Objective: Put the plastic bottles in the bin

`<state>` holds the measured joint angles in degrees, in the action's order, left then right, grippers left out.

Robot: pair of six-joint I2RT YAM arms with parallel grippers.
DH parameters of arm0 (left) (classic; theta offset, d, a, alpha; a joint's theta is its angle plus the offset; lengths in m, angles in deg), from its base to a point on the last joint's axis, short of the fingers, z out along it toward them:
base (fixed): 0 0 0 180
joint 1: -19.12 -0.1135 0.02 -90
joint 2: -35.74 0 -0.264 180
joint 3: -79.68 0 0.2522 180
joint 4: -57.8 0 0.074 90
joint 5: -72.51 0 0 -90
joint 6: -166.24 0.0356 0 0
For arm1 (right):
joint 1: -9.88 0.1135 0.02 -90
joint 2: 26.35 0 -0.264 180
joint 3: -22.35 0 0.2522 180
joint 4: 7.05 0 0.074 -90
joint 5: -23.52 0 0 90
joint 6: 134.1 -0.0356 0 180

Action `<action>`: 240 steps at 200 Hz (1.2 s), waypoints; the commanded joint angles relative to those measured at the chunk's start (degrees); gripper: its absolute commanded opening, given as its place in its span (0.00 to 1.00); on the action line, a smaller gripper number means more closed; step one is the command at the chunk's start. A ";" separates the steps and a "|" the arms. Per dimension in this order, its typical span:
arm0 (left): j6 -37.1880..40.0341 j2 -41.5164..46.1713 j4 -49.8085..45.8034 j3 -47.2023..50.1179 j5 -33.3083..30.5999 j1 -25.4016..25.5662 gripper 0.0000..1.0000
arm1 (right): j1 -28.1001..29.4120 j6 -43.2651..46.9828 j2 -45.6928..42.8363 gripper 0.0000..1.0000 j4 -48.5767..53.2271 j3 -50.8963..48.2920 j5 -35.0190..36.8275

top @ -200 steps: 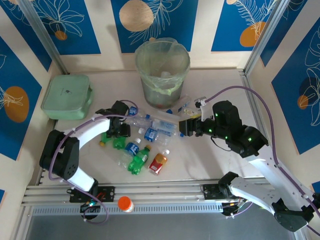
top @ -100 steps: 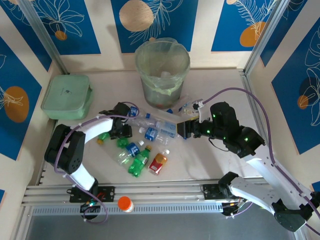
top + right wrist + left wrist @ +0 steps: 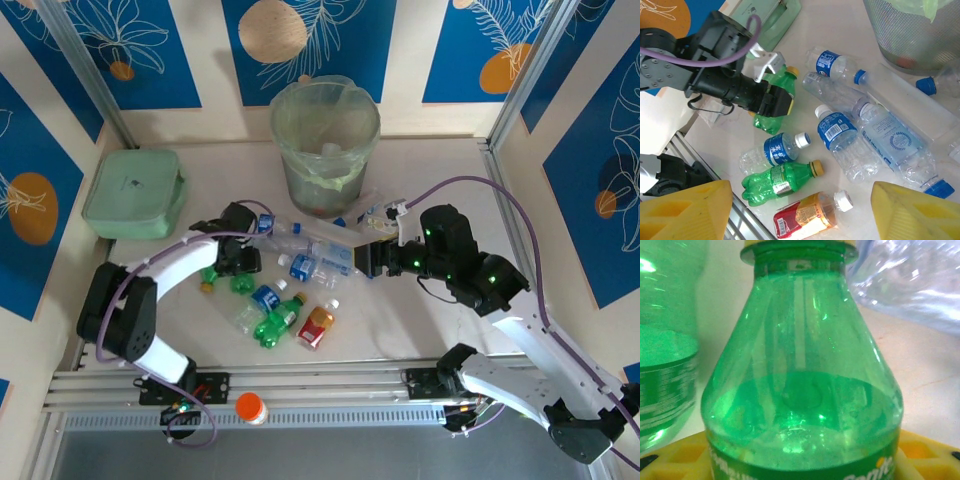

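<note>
Several plastic bottles lie in a loose pile in front of the bin [image 3: 325,145]. My left gripper [image 3: 240,258] is down at the pile's left edge, shut on a green bottle [image 3: 800,390] with a yellow cap; its yellow pads [image 3: 785,102] clamp the bottle's body. A second green bottle [image 3: 665,350] lies just to its left. My right gripper [image 3: 368,258] hovers open above the pile, nothing between its yellow fingertips [image 3: 690,210]. Below it lie a blue-labelled bottle [image 3: 840,137], another green bottle [image 3: 777,180] and a red-labelled bottle [image 3: 810,215].
A flat mint-green lidded box [image 3: 135,193] sits at the left of the table. An orange-capped white jar [image 3: 250,407] stands on the front rail. A long clear bottle [image 3: 890,140] lies near the bin's foot. Panel walls enclose the table on three sides.
The left arm's elbow swung out and back while its gripper stayed on the green bottle. The right gripper stayed nearly still over the pile.
</note>
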<state>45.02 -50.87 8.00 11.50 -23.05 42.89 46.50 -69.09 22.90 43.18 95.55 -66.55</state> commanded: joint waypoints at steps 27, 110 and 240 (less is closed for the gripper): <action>1.15 10.38 -6.02 -2.38 -5.68 -0.04 0.49 | 0.03 -1.02 -1.26 0.74 0.57 0.40 -0.54; 2.98 21.81 -8.42 -7.66 1.98 2.49 0.46 | 0.81 -2.21 -0.92 0.73 1.94 0.17 1.08; 11.44 20.12 -0.70 -24.25 15.46 6.99 0.43 | -4.40 -3.73 2.32 0.74 1.74 2.61 -3.74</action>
<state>53.06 -28.90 5.14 -7.16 -10.18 49.42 44.62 -71.63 25.02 44.93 96.03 -66.44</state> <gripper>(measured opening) 0.555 0.737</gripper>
